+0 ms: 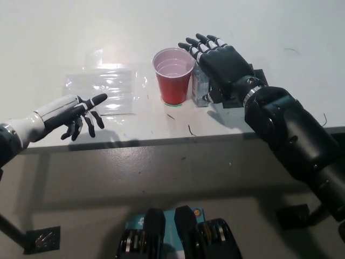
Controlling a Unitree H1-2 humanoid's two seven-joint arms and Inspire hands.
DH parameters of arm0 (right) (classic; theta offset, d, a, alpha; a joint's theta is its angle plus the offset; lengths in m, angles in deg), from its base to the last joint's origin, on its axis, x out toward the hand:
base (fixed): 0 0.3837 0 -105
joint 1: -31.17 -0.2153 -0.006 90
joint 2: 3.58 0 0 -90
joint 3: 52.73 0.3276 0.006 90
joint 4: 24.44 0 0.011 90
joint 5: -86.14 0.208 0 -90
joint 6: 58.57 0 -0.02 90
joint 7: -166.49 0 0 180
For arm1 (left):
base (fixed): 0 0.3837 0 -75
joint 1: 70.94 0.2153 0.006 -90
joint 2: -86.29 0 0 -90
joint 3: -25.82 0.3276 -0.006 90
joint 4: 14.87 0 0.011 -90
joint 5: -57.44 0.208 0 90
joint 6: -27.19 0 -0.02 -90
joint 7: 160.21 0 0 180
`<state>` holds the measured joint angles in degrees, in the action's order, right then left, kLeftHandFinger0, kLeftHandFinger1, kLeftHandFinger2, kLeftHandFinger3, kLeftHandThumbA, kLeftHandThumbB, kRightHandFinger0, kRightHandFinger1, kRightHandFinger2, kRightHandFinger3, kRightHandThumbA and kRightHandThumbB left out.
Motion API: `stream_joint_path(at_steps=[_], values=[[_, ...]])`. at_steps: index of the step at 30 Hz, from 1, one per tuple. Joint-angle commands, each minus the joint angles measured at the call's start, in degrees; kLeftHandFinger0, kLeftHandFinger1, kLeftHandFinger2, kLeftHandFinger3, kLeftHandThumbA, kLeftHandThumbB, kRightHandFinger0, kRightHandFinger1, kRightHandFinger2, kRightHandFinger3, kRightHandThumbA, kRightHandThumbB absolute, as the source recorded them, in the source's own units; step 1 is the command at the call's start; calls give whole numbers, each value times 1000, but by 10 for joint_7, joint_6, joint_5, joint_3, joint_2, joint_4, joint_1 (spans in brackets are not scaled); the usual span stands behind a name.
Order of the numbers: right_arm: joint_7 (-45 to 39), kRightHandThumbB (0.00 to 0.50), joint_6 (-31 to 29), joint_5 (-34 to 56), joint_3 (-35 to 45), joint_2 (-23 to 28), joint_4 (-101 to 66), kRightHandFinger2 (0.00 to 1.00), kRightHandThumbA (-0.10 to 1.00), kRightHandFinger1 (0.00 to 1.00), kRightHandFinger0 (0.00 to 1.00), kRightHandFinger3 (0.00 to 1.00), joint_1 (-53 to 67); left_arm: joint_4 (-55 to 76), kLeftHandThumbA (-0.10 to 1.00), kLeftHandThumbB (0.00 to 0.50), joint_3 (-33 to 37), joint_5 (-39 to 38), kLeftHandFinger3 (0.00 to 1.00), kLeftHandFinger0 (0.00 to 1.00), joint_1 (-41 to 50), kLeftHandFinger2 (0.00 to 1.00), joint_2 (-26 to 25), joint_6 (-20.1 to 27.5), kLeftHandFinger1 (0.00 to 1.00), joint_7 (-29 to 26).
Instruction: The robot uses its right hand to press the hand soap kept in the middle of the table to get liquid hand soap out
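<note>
A clear hand soap bottle (201,89) stands on the white table (64,38), just right of a red cup (173,75). My black right hand (220,62) hovers over the bottle with its fingers spread, open, hiding the bottle's top and pump. Whether the palm touches the pump cannot be told. My white left hand (73,116) rests open at the table's front left edge, holding nothing.
A clear plastic sheet (105,86) lies on the table left of the cup. A dark flat object (237,100) sits under my right wrist, mostly hidden. The table's front edge runs across the middle of the picture, with grey floor below.
</note>
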<state>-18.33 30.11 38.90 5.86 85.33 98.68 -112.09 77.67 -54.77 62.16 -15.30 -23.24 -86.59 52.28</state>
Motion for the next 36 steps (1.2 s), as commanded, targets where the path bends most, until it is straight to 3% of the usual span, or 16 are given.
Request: stream_joint_path(at_steps=[1, 12, 18, 21, 25, 27, 30, 31, 36], values=[[-55, 500, 10, 3, -19, 9, 44, 1000, 1000, 1000, 1000, 1000, 41, 12, 1000, 182, -5, 1, 582, 116, -30, 350, -24, 10, 177, 11], [-48, 500, 5, 6, -24, 4, 66, 1000, 1000, 1000, 1000, 1000, 49, 7, 1000, 198, -12, -4, 588, 112, -41, 357, -24, 13, 181, 12], [-29, 500, -10, 14, -24, -7, 93, 1000, 1000, 1000, 1000, 1000, 58, 3, 1000, 247, -12, -4, 592, 121, -44, 351, -22, 11, 177, 14], [-26, 500, -16, 15, -27, -11, 103, 1000, 1000, 1000, 1000, 1000, 60, 2, 1000, 208, -12, -4, 601, 125, -44, 356, -23, 15, 180, 15], [-20, 500, -19, 18, -27, -17, 115, 1000, 1000, 1000, 1000, 1000, 63, -1, 1000, 221, -13, -6, 590, 111, -44, 342, -22, 16, 168, 15], [-25, 500, -10, 19, -27, -21, 117, 1000, 1000, 1000, 1000, 1000, 69, 2, 1000, 193, -11, -2, 584, 113, -38, 351, -22, 24, 174, 13], [-32, 500, -6, 20, -29, -21, 109, 1000, 1000, 1000, 1000, 1000, 75, 0, 1000, 202, -14, -6, 579, 109, -32, 346, -20, 27, 169, 13], [-25, 500, -12, 20, -29, -20, 109, 1000, 1000, 1000, 1000, 1000, 77, 2, 1000, 228, -12, -7, 587, 127, -30, 345, -19, 14, 182, 15], [-15, 500, -20, 19, -29, -16, 102, 1000, 1000, 1000, 1000, 1000, 71, 5, 1000, 208, -10, -5, 593, 140, -23, 377, -21, 15, 207, 15]])
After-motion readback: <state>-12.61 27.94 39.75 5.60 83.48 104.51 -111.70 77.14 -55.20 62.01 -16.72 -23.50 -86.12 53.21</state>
